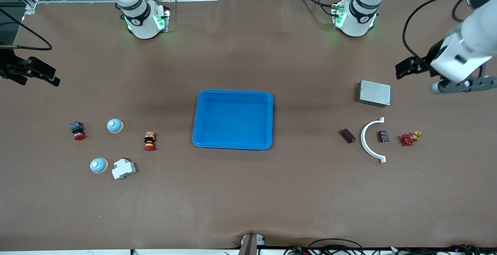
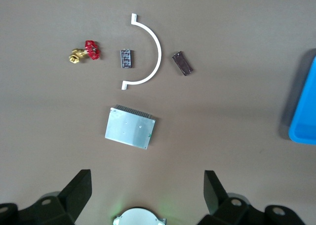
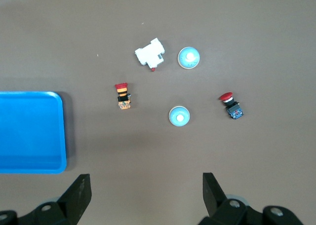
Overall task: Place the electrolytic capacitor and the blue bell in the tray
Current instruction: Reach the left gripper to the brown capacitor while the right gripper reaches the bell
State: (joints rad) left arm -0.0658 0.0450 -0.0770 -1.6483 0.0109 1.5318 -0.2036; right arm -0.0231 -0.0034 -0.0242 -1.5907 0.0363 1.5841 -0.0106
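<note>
The tray [image 1: 233, 119] is sitting empty mid-bench so both arms can reach. Two bells [image 1: 115, 125] are lying near the open right hand [image 3: 145, 195]; the open left hand [image 2: 148, 193] is hanging over the grey box [image 2: 130, 127]

Front camera: high, facing both arm bases, looking steeply down on the whole brown counter [image 1: 248, 193].

Left wrist camera: looks straight down past its open pincer [image 2: 148, 188] from well above; takes in the grey metal box [image 2: 130, 128], the white curved plastic bracket [image 2: 157, 52] and one edge of the bright blue shallow plastic tray [image 2: 303, 111].

Right wrist camera: same downward look past its open pincer [image 3: 146, 190]; takes in two pale blue domed bells [image 3: 179, 116] and another edge of the tray.

Both wrist views overlap only at the tray; the front view covers all of it.
</note>
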